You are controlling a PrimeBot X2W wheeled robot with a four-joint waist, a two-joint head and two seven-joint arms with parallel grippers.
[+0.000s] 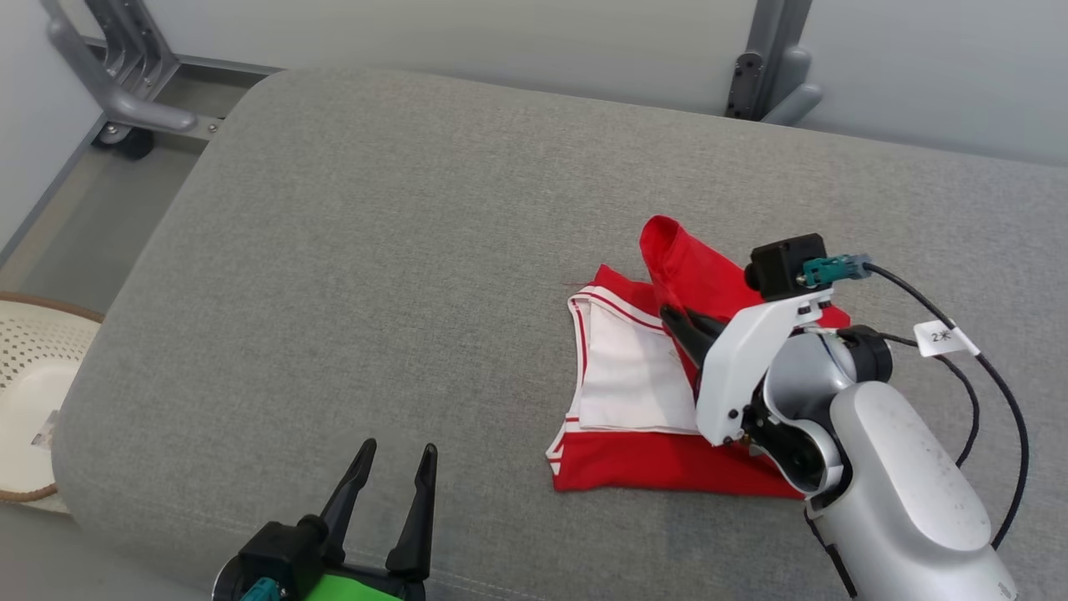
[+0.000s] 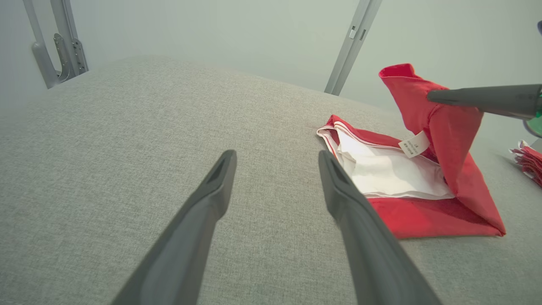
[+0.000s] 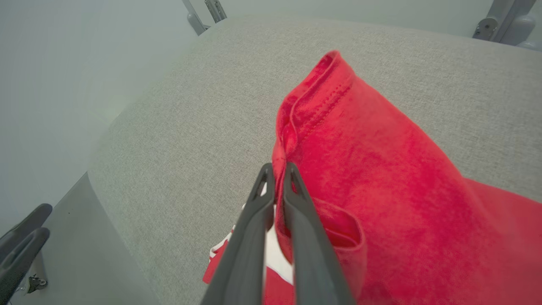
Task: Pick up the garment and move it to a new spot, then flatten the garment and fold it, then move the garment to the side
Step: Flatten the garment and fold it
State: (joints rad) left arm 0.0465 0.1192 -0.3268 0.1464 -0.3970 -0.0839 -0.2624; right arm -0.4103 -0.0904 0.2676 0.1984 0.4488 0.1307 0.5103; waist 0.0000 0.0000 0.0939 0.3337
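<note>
Nearest, at the lower left of the head view, the left end effector hovers over the near edge of a grey padded surface. Its two dark fingers are spread apart and released, with nothing between them. Its black and green base is cut off by the bottom of the frame. The left wrist view shows the same spread fingers above bare grey fabric.

To the right and a little farther lies the garment, red with a white inner panel and white-striped edging, right of centre on the surface. The right arm's pale wrist housing hides the garment's right part and most of the fingers in the head view. The right end effector is clenched on a red fold of the garment. In the right wrist view its fingertips pinch the hemmed edge, and the fold rises above the rest of the cloth, which stays on the surface. A small white label hangs inside; its print is too small to read.

At the right edge of the left wrist view a second red, white-edged piece of cloth is cut off and unclear.

Far left, off the surface, a pale woven basket is half cut off. At the far edge stands a grey metal frame.
</note>
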